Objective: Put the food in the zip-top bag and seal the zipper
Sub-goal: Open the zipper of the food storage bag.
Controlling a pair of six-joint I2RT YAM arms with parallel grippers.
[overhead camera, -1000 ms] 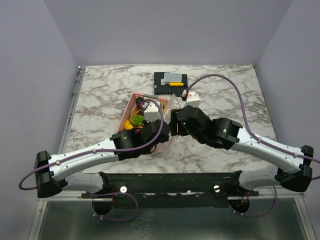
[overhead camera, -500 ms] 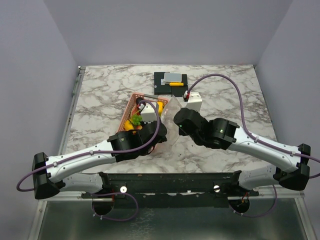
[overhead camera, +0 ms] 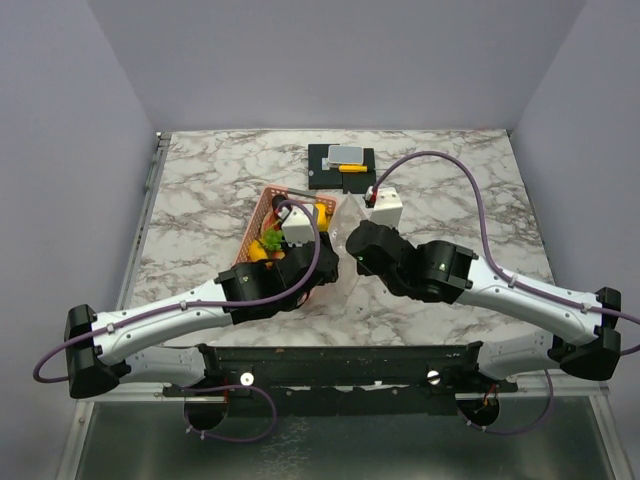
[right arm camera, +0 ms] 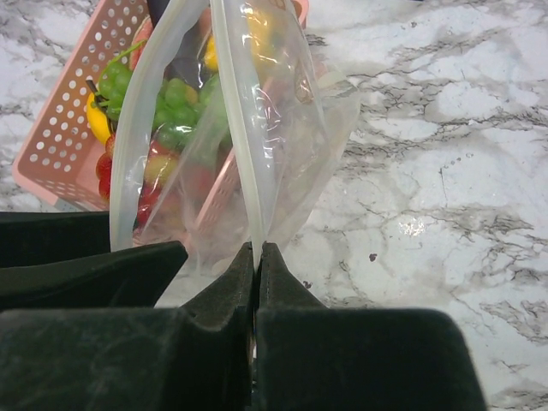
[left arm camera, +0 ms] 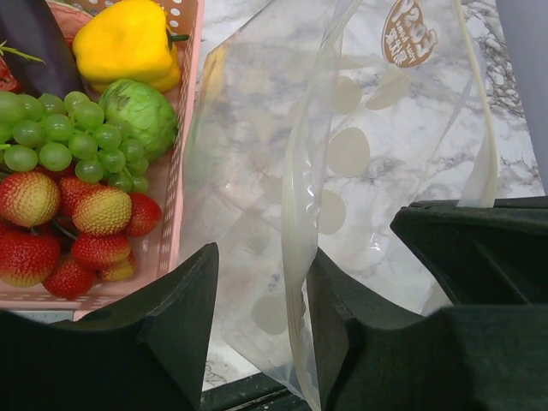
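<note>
Clear zip-top bag (right arm camera: 287, 128): it hangs from the right gripper over the marble table (right arm camera: 445, 171) with its mouth open, just beside the pink basket (left arm camera: 175, 163) and between the two grippers.
Right gripper (right arm camera: 257, 257): clenched on one zipper strip of the bag.
Left gripper (left arm camera: 261, 270): the fingers are apart, and the other rim of the bag hangs in the gap.
Food: it lies in the basket, with a yellow pepper (left arm camera: 128, 43), green grapes (left arm camera: 60, 141), a cabbage (left arm camera: 141, 111) and strawberries (left arm camera: 77, 231).
</note>
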